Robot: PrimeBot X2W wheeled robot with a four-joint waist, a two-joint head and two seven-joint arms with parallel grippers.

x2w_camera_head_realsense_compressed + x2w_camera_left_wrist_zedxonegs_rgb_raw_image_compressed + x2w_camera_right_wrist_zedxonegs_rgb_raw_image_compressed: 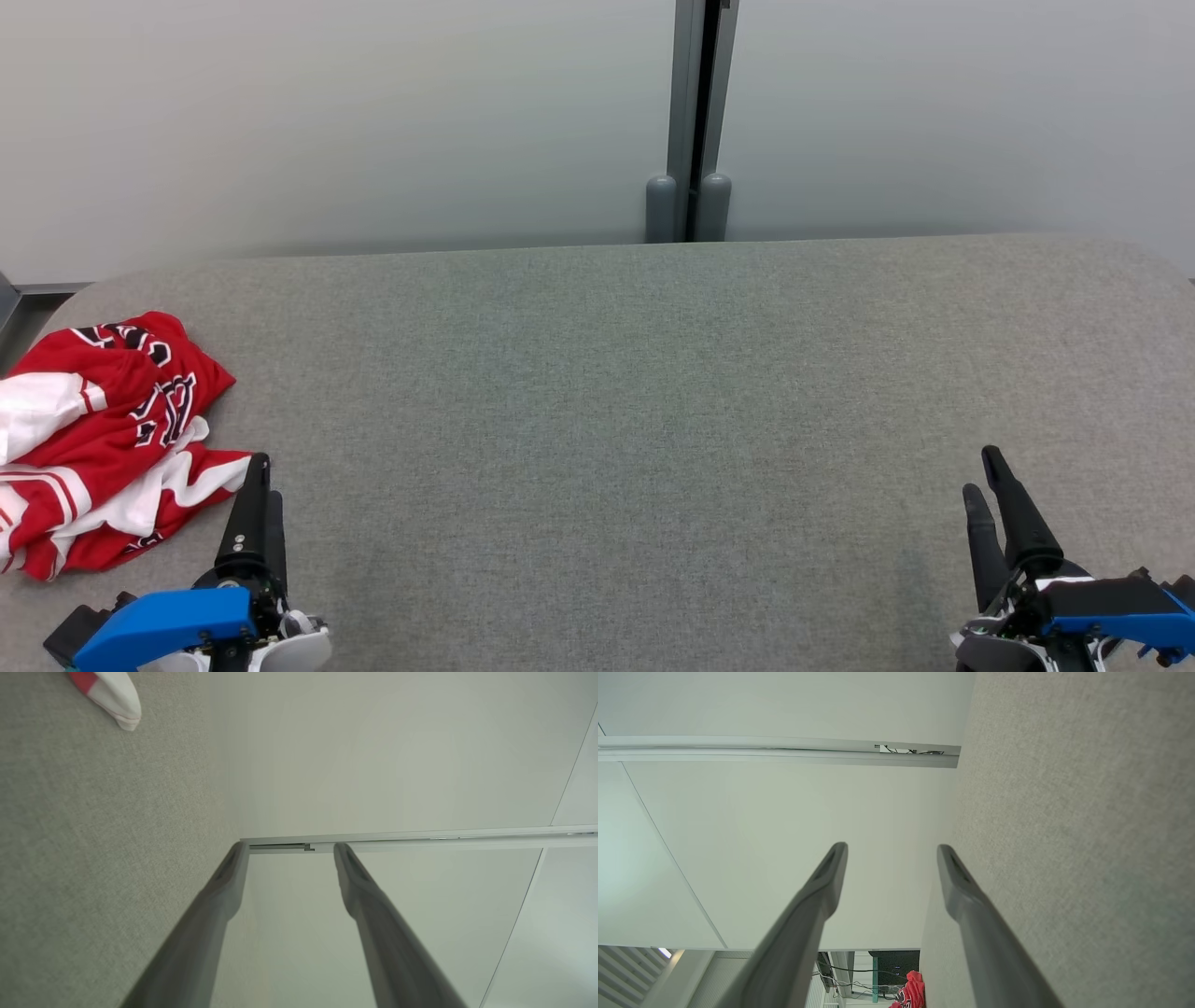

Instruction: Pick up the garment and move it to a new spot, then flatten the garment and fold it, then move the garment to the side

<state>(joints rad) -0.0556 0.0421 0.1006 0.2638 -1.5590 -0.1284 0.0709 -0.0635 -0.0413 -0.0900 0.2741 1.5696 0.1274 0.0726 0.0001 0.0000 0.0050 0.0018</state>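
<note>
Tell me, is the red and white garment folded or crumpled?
Crumpled: the red and white garment lies bunched in uneven layers at the left end of the grey cloth-covered table.

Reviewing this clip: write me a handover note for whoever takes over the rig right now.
Left pincer: open, empty, close beside the garment.
Right pincer: open, empty, over the right of the table.
The garment: a crumpled red and white heap at the left end of the table.
Done: nothing yet.
Left: pick up, move, flatten, fold, set aside.
</note>
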